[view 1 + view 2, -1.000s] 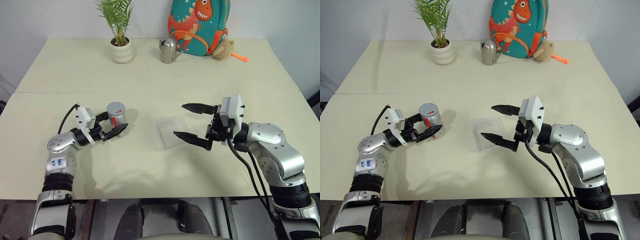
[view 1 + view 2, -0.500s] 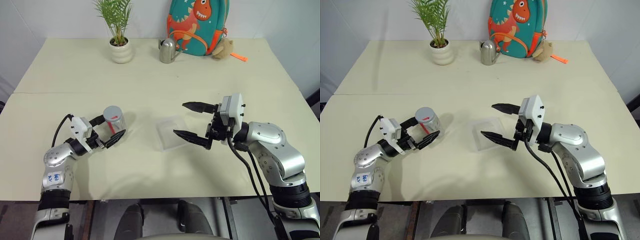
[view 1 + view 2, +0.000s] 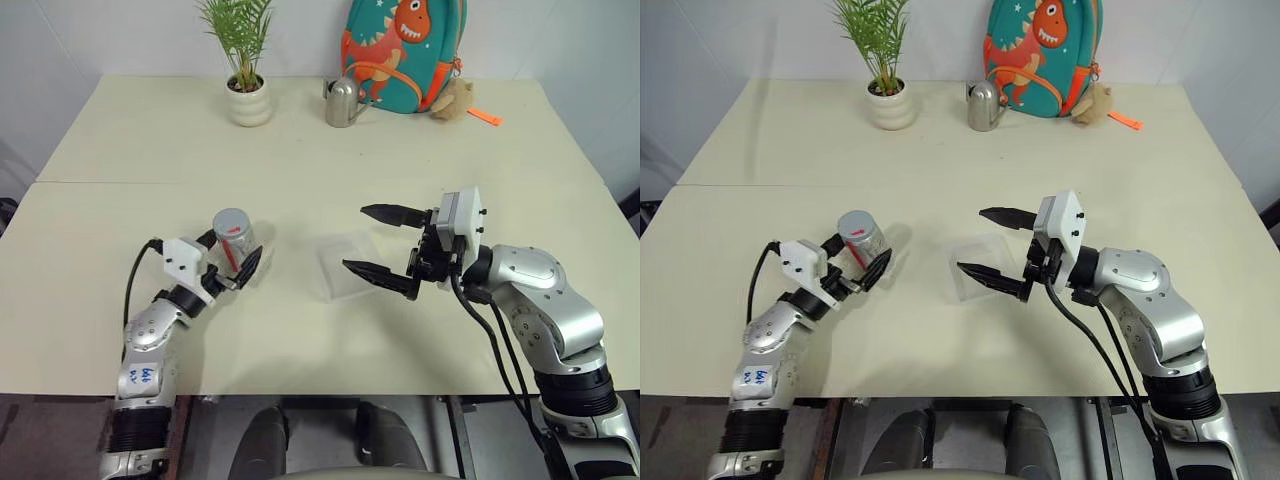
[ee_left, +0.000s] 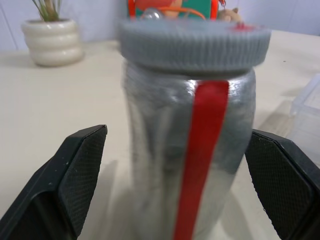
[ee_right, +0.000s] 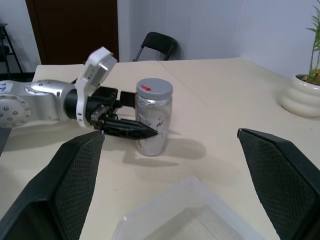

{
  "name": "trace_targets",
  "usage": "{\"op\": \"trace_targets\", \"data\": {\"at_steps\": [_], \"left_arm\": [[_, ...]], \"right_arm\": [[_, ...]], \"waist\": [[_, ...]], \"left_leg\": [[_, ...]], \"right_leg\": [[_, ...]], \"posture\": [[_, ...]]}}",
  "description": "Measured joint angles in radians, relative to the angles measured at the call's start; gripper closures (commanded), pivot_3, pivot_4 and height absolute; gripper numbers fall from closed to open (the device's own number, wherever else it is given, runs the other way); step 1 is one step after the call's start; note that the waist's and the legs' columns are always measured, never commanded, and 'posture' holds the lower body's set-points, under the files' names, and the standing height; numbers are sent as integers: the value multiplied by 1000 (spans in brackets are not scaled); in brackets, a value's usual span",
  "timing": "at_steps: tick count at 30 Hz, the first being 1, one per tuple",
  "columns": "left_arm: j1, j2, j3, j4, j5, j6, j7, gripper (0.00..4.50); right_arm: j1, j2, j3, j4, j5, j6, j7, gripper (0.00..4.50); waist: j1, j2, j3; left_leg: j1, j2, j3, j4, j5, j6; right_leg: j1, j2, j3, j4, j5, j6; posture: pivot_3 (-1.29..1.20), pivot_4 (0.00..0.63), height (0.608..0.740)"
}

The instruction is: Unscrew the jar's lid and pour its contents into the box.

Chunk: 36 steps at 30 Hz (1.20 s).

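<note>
The jar [image 3: 233, 236], silvery with a red stripe, stands upright on the table left of centre, its grey lid [image 3: 231, 218] on top. My left gripper [image 3: 236, 248] is open, with one finger on each side of the jar; in the left wrist view the black fingers [image 4: 75, 175] stand clear of the jar [image 4: 190, 150]. The contents cannot be made out through the wall. The box [image 3: 347, 266], a clear shallow tray, lies at the table's middle. Over its right side hangs my right gripper [image 3: 354, 238], open, empty and pointing left.
At the table's far edge stand a white plant pot [image 3: 248, 102], a steel pitcher [image 3: 342, 103], a dinosaur backpack [image 3: 400, 50] and a plush toy [image 3: 455, 98]. A seam [image 3: 120, 182] crosses the table.
My left forearm has swung in toward my body and now points at the jar from nearer. Its fingers have spread wider around the jar. The jar and the right arm have stayed put.
</note>
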State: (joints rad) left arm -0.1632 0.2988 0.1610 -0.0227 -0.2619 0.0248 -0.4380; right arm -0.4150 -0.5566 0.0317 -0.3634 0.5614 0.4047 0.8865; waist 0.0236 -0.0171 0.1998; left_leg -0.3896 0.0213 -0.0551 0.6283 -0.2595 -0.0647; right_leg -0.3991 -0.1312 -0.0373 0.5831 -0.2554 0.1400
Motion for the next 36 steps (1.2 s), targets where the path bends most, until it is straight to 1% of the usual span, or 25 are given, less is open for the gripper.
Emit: {"op": "trace_targets", "data": {"at_steps": [4,5,7,13,17,20,23,26,29,32,36], "left_arm": [[-10,-24,-16,-4,18,8,38,9],[-10,-29,-21,-4,23,7,45,192],[-14,-40,-27,-3,32,6,55,625],[-24,-43,-28,-3,36,6,70,2532],[-26,-40,-26,0,31,6,59,2587],[-39,-13,-24,4,-16,28,-12,2587],[-96,89,-21,2,-107,90,-167,2587],[-169,218,-15,-2,-212,198,-334,2587],[-255,291,-7,-5,-265,285,-414,2587],[-299,303,-22,-11,-289,356,-445,2587],[-304,277,-66,-25,-291,402,-456,2587]], "right_arm": [[0,2,0,0,0,9,-6,0],[0,4,0,0,0,9,-6,0],[0,5,1,0,0,10,-6,0],[1,13,2,-4,0,10,-6,0],[2,15,2,-18,0,11,-9,0],[-2,30,2,-30,15,38,-35,0],[-57,42,17,-33,33,122,-77,0],[-184,62,51,-47,37,209,-124,0],[-284,115,85,-53,41,260,-163,0],[-343,164,141,-24,18,293,-190,0],[-391,209,203,32,-22,318,-210,0]], "waist": [[-1,0,0],[-1,0,0],[0,0,0],[0,0,0],[0,0,0],[-1,0,0],[-5,0,0],[-15,1,0],[-24,1,0],[-26,1,0],[-27,0,0]], "left_leg": [[0,0,0,0,0,0],[0,0,0,0,0,0],[0,0,0,0,0,0],[0,0,0,0,0,0],[0,0,0,0,0,0],[0,0,0,0,0,0],[0,0,0,1,0,0],[-1,1,0,0,0,0],[-1,1,0,-1,0,0],[-2,1,0,-2,-1,1],[-10,1,1,-1,-1,1]], "right_leg": [[0,0,0,0,0,0],[0,0,0,0,0,0],[0,0,0,0,0,0],[0,0,0,-1,0,0],[0,0,0,-1,0,0],[0,0,0,0,0,-1],[-2,0,0,1,-1,-2],[-3,1,0,3,-2,-4],[-4,1,0,3,-2,-3],[-4,1,0,6,-3,-1],[-13,1,0,8,-4,0]], "posture": [[0,150,740],[0,150,740],[0,150,740],[0,150,740],[0,150,740],[0,150,740],[0,150,740],[0,150,740],[0,150,740],[0,150,740],[0,150,740]]}}
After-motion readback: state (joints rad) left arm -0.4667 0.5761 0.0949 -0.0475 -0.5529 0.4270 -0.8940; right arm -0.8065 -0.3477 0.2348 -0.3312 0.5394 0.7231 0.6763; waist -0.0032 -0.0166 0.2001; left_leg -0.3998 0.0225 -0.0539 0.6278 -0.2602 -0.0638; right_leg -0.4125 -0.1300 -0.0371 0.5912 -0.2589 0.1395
